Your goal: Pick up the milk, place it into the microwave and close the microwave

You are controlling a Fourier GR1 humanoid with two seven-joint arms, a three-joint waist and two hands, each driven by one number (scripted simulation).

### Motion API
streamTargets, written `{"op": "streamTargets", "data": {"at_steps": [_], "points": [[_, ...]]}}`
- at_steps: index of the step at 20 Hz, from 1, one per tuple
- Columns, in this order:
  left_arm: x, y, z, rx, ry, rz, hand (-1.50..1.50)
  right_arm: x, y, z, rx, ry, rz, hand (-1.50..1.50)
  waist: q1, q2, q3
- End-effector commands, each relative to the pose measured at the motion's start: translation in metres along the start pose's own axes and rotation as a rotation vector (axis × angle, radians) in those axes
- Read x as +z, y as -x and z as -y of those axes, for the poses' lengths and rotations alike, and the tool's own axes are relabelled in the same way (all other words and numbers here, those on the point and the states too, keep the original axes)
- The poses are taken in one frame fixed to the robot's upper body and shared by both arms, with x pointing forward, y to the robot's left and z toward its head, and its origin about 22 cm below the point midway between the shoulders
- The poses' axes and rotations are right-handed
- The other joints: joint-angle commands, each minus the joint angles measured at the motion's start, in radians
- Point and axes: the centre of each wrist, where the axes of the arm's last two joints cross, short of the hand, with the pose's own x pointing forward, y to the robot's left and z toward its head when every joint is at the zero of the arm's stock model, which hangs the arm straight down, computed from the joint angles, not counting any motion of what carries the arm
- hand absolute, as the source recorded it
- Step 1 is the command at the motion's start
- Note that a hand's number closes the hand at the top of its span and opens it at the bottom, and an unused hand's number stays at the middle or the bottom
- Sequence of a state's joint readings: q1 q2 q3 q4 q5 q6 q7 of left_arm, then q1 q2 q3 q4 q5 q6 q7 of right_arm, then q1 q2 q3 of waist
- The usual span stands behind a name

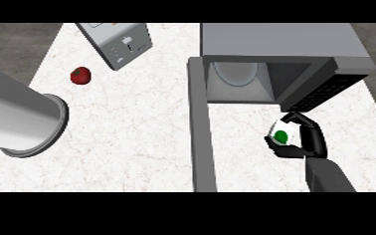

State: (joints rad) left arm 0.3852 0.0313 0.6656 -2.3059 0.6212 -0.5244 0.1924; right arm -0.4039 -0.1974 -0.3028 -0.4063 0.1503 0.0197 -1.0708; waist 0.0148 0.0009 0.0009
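Just in front of the open microwave (283, 55), at the right side of the counter (132, 124), my right hand (307, 142) has its fingers and thumb curled round the milk (283, 132). The carton is white with a green round mark on the side facing up, and it sits tilted in my grasp, its top end pointing toward the microwave's dark control panel (323, 89). It is outside the cavity, just below the lower right corner of the opening, and I cannot tell whether it touches the counter or is lifted off it.

The microwave door (200, 129) stands swung open, a long grey slab running down from the left edge of the opening toward me. Inside I can see the round glass plate (236, 72) on the floor of the cavity.

Well apart to the left, a small red tomato (81, 75) lies on the white counter. Above it, near the far edge, stands a grey toaster (117, 42), set at an angle. At the left edge a big grey cylinder shows, which is a separate object standing on the counter.
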Motion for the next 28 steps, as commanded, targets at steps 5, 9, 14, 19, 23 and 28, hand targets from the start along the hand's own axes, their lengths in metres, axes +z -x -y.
{"op": "streamTargets", "data": {"at_steps": [5, 9, 14, 19, 23, 28], "points": [[0.007, -0.002, 0.008, 0.001, 0.006, 0.02, -1.5, -0.032, -0.02, -0.044, -0.172, -0.146, 0.115, 1.5, -0.012, -0.006, -0.002], [-0.002, -0.006, -0.003, -0.015, -0.036, 0.001, -1.5, -0.031, -0.045, -0.071, -0.155, -0.16, 0.17, 1.5, -0.028, -0.008, -0.002], [0.007, 0.005, -0.007, -0.017, -0.027, -0.005, -1.5, -0.067, -0.096, -0.097, -0.12, -0.14, 0.158, 1.5, -0.02, -0.008, -0.002], [0.007, 0.002, -0.01, -0.011, -0.03, -0.012, -1.5, -0.101, -0.111, -0.1, -0.055, -0.093, 0.137, 1.5, -0.006, -0.001, -0.001], [0.01, 0.004, -0.012, -0.001, -0.037, -0.005, -1.5, -0.122, -0.126, -0.101, 0.023, -0.113, 0.149, 1.5, -0.003, 0.0, -0.001], [0.0, 0.0, -0.024, -0.015, -0.014, 0.001, -1.5, -0.156, -0.137, -0.135, 0.184, -0.116, 0.137, 1.5, 0.013, 0.005, -0.001]]}}
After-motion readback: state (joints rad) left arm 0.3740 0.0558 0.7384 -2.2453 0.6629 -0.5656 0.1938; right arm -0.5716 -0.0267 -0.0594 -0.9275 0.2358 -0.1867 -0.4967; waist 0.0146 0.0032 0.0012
